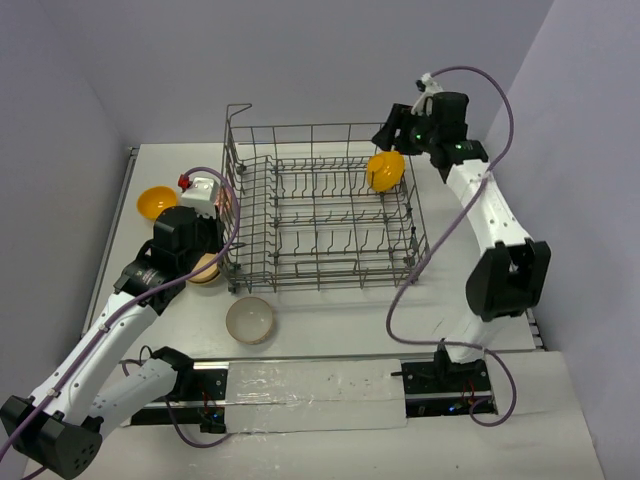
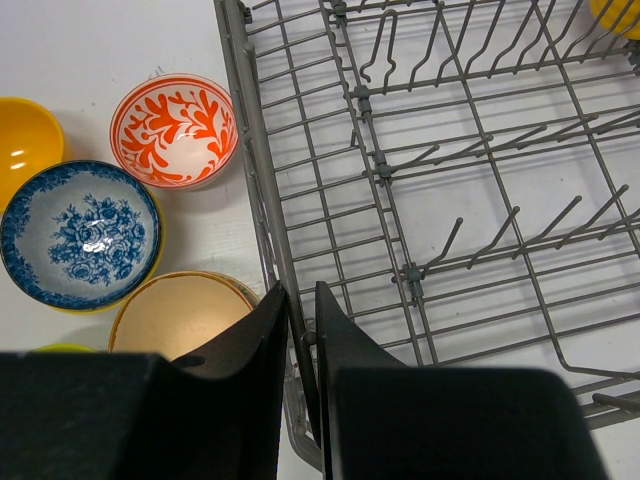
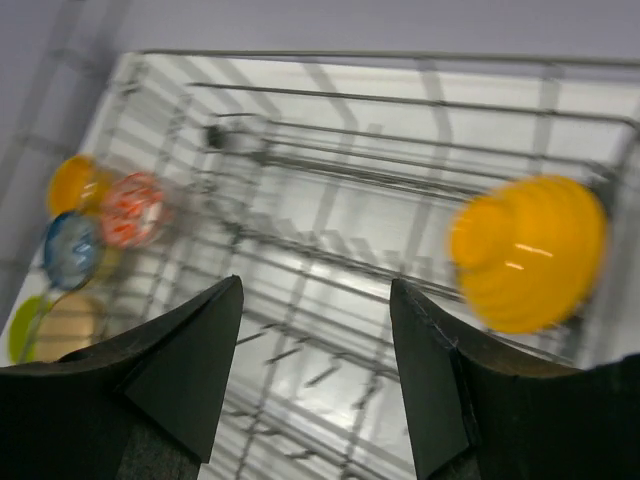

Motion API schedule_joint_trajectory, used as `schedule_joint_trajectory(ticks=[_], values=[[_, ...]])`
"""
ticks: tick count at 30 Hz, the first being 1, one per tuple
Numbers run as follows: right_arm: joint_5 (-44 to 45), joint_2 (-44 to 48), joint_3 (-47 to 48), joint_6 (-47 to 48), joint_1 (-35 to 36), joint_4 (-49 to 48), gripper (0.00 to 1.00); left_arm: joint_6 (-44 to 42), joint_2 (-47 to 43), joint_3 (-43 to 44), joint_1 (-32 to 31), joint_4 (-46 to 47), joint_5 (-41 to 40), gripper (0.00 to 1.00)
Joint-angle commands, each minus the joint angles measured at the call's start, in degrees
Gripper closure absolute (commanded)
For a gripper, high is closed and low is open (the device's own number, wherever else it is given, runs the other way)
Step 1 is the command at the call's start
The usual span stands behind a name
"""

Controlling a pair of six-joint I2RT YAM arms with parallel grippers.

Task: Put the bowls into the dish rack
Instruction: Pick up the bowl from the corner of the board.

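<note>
Right wrist: orange-yellow bowl (image 3: 528,252) in dish rack (image 3: 330,180), clear of right gripper (image 3: 315,288).

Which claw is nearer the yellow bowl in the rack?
Right. The right claw hovers close by the yellow bowl; the left claw grips the opposite, left rim of the dish rack.

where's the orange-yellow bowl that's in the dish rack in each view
top external: orange-yellow bowl in the far right corner of the dish rack.
left wrist: only a sliver of the bowl, at the picture's top right corner.
right wrist: the bowl is blurred, right of centre, inside the rack.
shared landmark: the rack's grey wire tines.
</note>
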State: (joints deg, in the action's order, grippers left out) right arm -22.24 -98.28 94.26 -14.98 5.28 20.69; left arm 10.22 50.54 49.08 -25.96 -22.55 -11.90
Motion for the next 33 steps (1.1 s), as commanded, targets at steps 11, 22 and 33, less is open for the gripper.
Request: schedule_joint_trajectory(ticks=[11, 22, 33], values=[[10.0, 20.7, -12.7, 8.7, 29.9, -6.7, 0.33, 1.1, 0.1, -1.1, -0.6, -0.8, 2.1, 1.0], [10.1, 26.5, -21.8, 10.8, 40.9, -5.1, 0.35, 1.4, 0.2, -0.9, -0.6, -0.9, 1.8, 1.0], [14.8, 27.6, -26.6, 11.8, 49.0, -4.9, 0.36, 1.8, 0.4, -0.4, -0.6, -0.6, 0.6, 0.63]])
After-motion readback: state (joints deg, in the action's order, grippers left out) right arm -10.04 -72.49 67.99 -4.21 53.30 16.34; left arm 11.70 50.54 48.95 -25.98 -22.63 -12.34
